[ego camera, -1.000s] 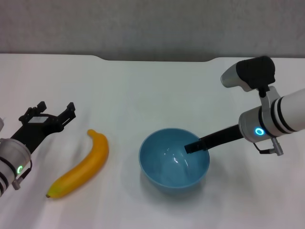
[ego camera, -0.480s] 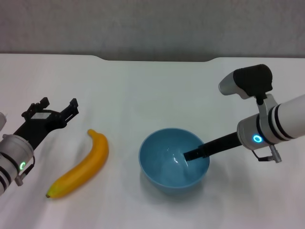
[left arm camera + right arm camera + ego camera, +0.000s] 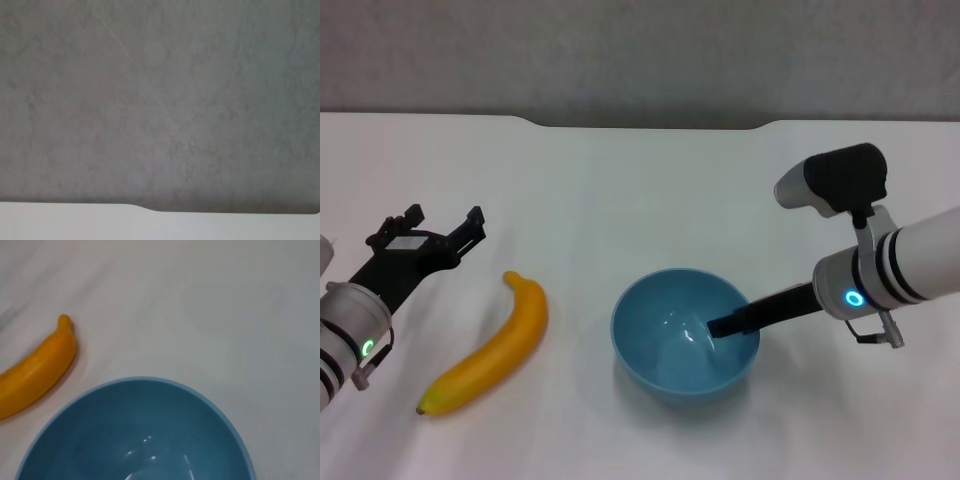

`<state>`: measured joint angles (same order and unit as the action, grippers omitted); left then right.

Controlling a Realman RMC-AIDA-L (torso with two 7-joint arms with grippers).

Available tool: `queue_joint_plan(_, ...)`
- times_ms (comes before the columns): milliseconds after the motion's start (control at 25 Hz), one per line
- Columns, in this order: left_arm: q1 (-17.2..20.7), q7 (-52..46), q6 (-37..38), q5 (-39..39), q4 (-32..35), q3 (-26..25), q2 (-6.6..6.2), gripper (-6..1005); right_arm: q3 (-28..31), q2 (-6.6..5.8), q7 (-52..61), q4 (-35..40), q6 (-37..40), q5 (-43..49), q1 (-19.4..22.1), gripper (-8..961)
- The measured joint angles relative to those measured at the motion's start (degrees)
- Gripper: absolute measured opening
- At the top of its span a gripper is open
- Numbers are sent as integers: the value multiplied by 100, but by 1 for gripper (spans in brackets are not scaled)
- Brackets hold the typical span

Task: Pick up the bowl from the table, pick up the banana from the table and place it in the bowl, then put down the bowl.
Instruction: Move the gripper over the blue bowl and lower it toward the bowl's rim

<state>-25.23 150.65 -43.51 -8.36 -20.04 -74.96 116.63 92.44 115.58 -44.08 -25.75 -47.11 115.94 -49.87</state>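
Bowl (image 3: 685, 335) is sitting at lower centre on the table (image 3: 640, 200), the right gripper (image 3: 720, 326) reaching over its rim, grip unclear; banana (image 3: 488, 347) is lying left beside the spread-open left gripper (image 3: 442, 224).

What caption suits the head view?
Right gripper reaches into the blue bowl; banana lies beside it.

The head view looks down on the flat white counter (image 3: 640, 190). The right wrist view sits close above the glossy light-blue bowl (image 3: 145, 435), shared with the head view; the left wrist view faces the grey wall (image 3: 160, 100).
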Motion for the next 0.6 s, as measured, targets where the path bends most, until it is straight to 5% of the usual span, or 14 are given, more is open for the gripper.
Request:
queue_joint_plan(280,6,0,-7,0,0,-5,0,908,-453,8,-88,89,181,-371,-9,625)
queue_joint_plan(600,28,10,-9,0,1,-15,0,907,-675,8,-32,91,608,-388,24,328)
